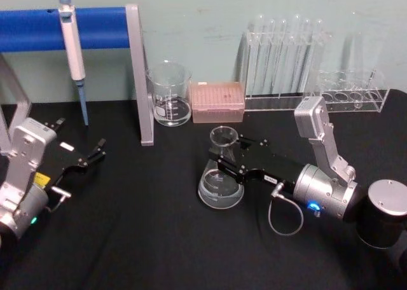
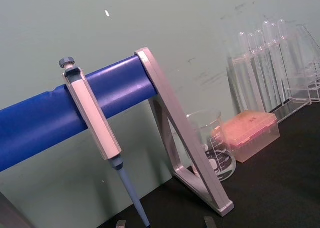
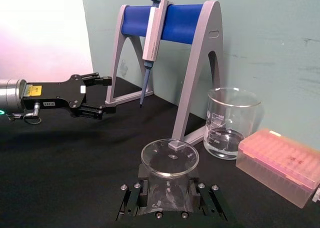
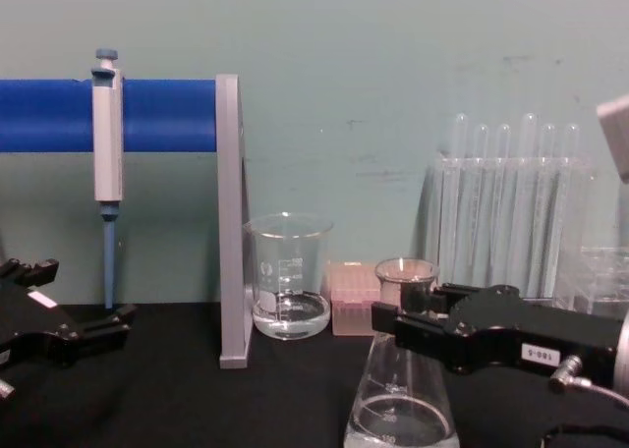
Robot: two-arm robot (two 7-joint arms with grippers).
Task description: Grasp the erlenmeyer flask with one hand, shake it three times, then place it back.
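Note:
The erlenmeyer flask [image 1: 220, 187] is clear glass with a little liquid in its wide base, and it sits mid-table on the black cloth. My right gripper [image 1: 224, 158] reaches in from the right, shut on the flask's neck just below the flared rim. In the right wrist view the flask [image 3: 169, 160] lies between the two black fingers [image 3: 131, 200]. From the chest the flask [image 4: 401, 409] shows side-on, with the right gripper [image 4: 405, 320] clamped across its neck. Whether the base touches the cloth I cannot tell. My left gripper [image 1: 95, 153] rests open at the table's left, far from the flask.
A glass beaker [image 1: 170, 94] and a pink tip box [image 1: 217, 101] stand behind the flask. Behind the right arm is a test tube rack [image 1: 286, 61]. A pipette [image 1: 75, 55] hangs on the blue-barred stand [image 1: 141, 74] at the back left.

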